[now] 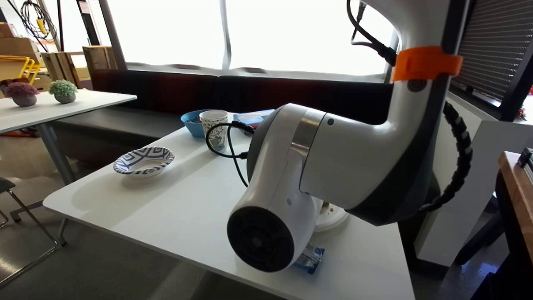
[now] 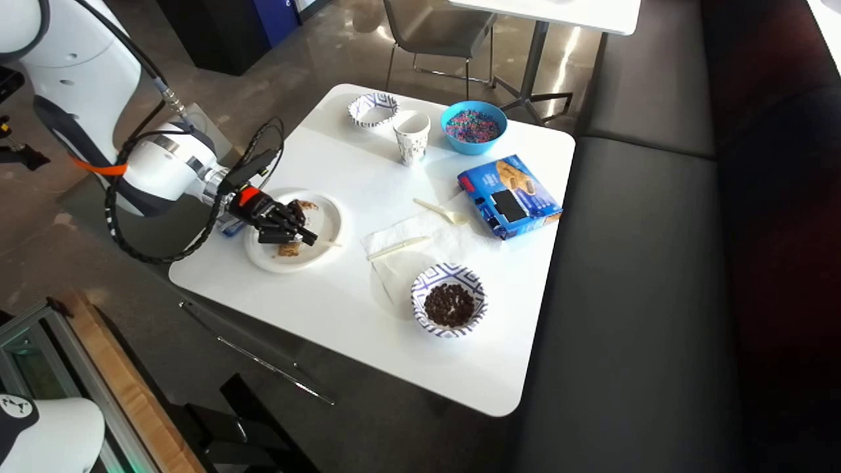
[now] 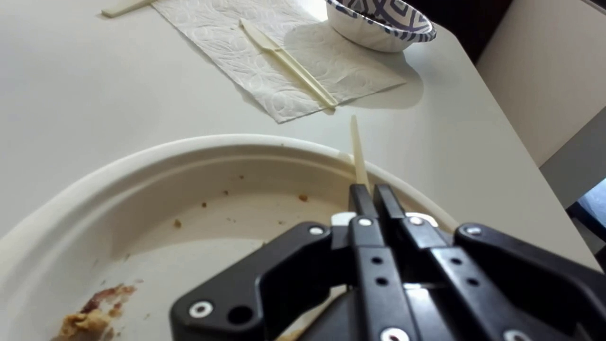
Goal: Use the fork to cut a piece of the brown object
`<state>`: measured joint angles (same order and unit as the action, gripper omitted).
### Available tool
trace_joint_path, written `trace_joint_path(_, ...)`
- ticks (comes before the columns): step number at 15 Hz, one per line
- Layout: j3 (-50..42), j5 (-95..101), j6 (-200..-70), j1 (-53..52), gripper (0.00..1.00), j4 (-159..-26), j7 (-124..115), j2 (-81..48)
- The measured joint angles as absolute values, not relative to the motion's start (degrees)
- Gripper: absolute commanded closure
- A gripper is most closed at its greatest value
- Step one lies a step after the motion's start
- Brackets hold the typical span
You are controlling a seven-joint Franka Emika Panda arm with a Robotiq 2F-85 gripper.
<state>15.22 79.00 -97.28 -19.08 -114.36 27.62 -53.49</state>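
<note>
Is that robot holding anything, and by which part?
Seemingly the fork, pinched between the fingers, perhaps by its handle: a slim end pokes past them, but no tines show to confirm.

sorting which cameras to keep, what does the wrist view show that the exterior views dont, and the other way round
Only the wrist view makes out the raised pattern on the paper towel. Only the exterior views show the blue bowl, the patterned cup and the blue wrapper. Both kinds show the white plate and brown food; the wrist view and an exterior view also share the fork's pale handle between the fingers.
</note>
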Motion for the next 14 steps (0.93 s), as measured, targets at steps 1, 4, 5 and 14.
trace_joint_path(1, 15.2, 79.0, -97.1, -19.3, 0.98, -114.3, 27.5, -53.5)
trace_joint_path(4, 15.2, 79.0, -96.1, -20.2, 0.98, -114.2, 27.2, -53.9)
trace_joint_path(5, 15.2, 79.0, -95.5, -20.7, 0.98, -114.1, 27.1, -54.0)
trace_joint_path(14, 16.2, 78.9, -88.7, -23.0, 0.98, -112.0, 25.9, -56.7)
